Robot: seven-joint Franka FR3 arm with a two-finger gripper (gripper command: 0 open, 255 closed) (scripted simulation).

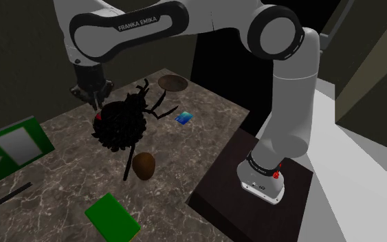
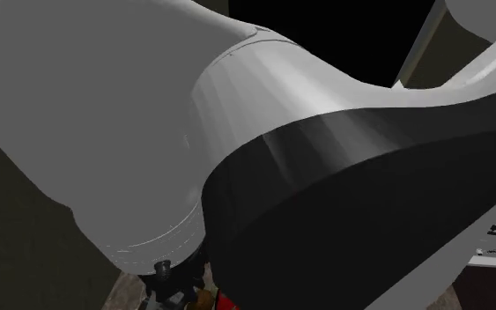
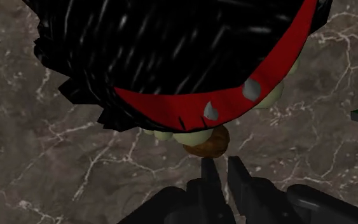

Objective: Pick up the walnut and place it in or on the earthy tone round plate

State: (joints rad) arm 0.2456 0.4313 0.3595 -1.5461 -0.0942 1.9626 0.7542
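In the shoulder view the walnut (image 1: 144,166) lies on the marbled counter (image 1: 205,130) at five o'clock from a black spiky toy (image 1: 119,124), the brown plate (image 1: 173,83) at one o'clock, while the gripper (image 1: 97,102) hovers at eleven, jaws slightly apart with nothing between them

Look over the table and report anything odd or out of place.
A big black bristly thing with long legs and a red studded band sits close to the walnut. It dwarfs the small items around it and looks out of place.
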